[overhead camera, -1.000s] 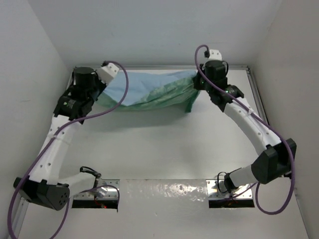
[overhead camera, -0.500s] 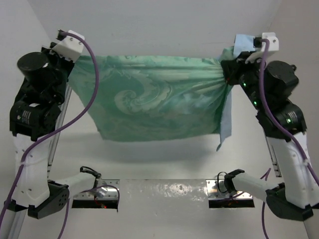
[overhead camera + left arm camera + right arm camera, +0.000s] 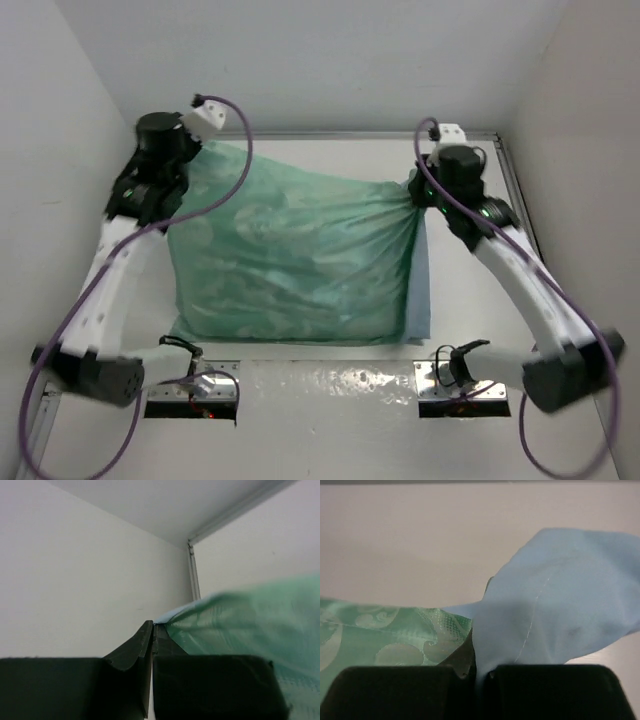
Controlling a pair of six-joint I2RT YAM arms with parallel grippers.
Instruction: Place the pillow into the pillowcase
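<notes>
The pillowcase (image 3: 295, 260) is held up, spread over the middle of the bench (image 3: 340, 158) in the top view. Its shiny sea-green swirl face is up, and a narrow strip of its light blue face shows along the right edge, down toward the lower right. The cloth looks empty and softly rumpled rather than flat. At the upper left of the frame the left gripper (image 3: 188, 152) has hold of the case's far-left corner. In the left wrist view its two dark fingers (image 3: 131, 652) are pressed together with a thin fold of blue and green fabric pinched between the tips. At the upper right, the right gripper (image 3: 416, 190) clamps the bunched far-right corner. Its wrist view shows the jaws closed tight on a puff of light blue cloth, with green swirl fabric trailing off to the left.
</notes>
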